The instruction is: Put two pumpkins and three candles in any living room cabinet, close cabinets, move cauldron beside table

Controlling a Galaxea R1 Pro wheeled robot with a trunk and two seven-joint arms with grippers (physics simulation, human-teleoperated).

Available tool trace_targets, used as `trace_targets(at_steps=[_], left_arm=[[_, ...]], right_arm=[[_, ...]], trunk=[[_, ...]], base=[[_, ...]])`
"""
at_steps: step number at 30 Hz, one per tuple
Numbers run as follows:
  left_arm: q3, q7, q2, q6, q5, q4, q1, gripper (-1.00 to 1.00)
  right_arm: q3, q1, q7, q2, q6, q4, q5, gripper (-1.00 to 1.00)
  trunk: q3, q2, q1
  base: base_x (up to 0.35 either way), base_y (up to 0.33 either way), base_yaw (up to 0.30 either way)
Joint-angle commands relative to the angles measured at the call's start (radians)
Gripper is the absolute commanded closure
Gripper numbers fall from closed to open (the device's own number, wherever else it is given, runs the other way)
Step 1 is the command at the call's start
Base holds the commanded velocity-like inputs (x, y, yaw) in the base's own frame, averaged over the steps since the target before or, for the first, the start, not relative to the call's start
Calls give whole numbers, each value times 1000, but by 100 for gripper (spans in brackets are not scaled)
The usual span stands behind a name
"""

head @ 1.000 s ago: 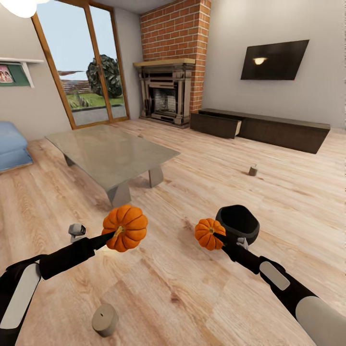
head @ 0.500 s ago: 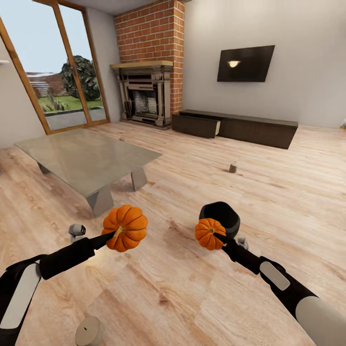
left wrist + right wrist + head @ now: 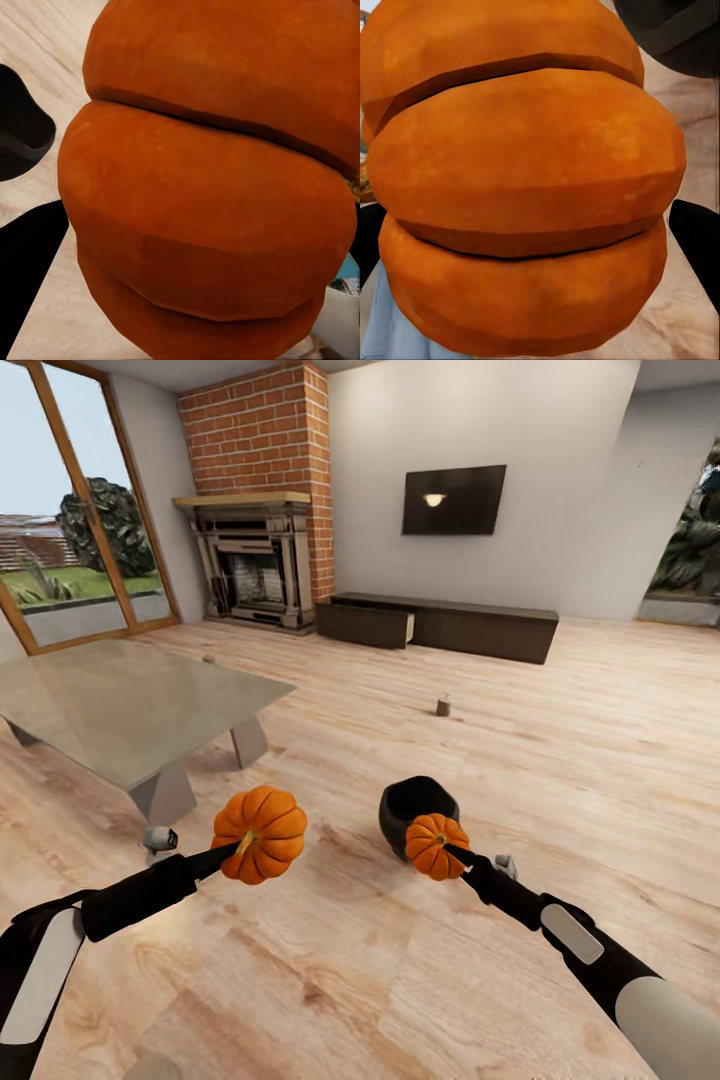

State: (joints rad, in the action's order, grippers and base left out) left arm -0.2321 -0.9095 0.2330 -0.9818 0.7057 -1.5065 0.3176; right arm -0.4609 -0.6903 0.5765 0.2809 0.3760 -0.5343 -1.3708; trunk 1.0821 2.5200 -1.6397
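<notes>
Swinging right, my head camera brought the long cabinet (image 3: 440, 625) toward centre. Left gripper (image 3: 236, 848) was pinching the bigger pumpkin (image 3: 260, 833) near its stem, right gripper (image 3: 455, 854) the smaller pumpkin (image 3: 435, 845), above the floor by the cauldron (image 3: 412, 807). Both looked rigid, smooth-ribbed, light; stem-end holds seemed safest.

The light plank floor (image 3: 560, 740) carries the black cauldron (image 3: 412, 805), one candle (image 3: 442, 707) farther off, the grey-green coffee table (image 3: 120, 705), and perhaps another candle (image 3: 209, 658) beyond it.
</notes>
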Motion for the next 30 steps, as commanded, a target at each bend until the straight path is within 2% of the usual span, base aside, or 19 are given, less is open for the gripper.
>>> trace_targets(at_steps=[1,21,30], left_arm=[[-1,-3,0,-6,5,-1,0,100],[0,-3,0,-6,5,-1,0,100],[0,-2,-1,-5,3,-1,0,100]], right_arm=[[-4,-1,2,1,4,0,-14,100],[3,-1,-1,0,4,7,-22,100],[3,-1,-2,0,0,9,-24,100]], trunk=[[-4,0,1],[-99,-4,10],[-107,-4,10]], base=[[0,0,-268],[0,0,-261],[0,-9,-236]])
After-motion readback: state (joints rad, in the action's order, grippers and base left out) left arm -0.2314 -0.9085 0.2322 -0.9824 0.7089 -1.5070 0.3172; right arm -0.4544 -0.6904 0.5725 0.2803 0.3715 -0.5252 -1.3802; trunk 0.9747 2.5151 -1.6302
